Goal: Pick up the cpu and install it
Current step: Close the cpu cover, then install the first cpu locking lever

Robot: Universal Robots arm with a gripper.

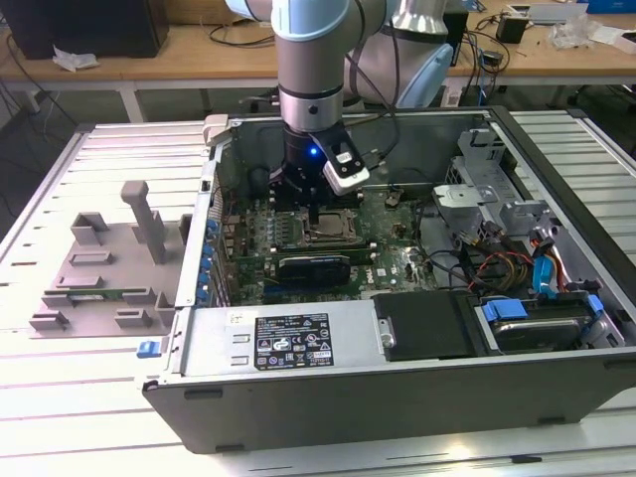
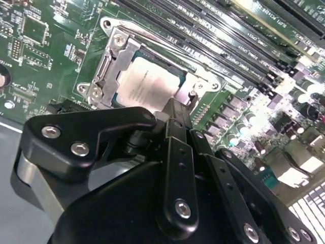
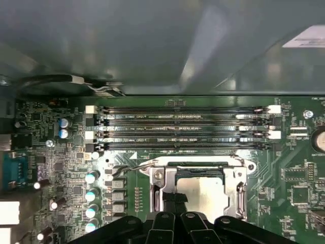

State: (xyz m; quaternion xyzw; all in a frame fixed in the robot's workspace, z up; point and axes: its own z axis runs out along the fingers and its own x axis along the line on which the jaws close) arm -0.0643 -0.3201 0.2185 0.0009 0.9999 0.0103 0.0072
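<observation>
The tool is closed, its tips together at the edge of the cpu, which lies flat in the open socket frame on the motherboard, inside the case

My tool stands black and bolted in the foreground, its tip at the edge of the cpu; I cannot tell whether it touches. The cpu lies flat inside the metal socket frame, silver top showing. Just beyond the frame run long dark memory slots. Small capacitors line the green motherboard beside my tool.
</observation>
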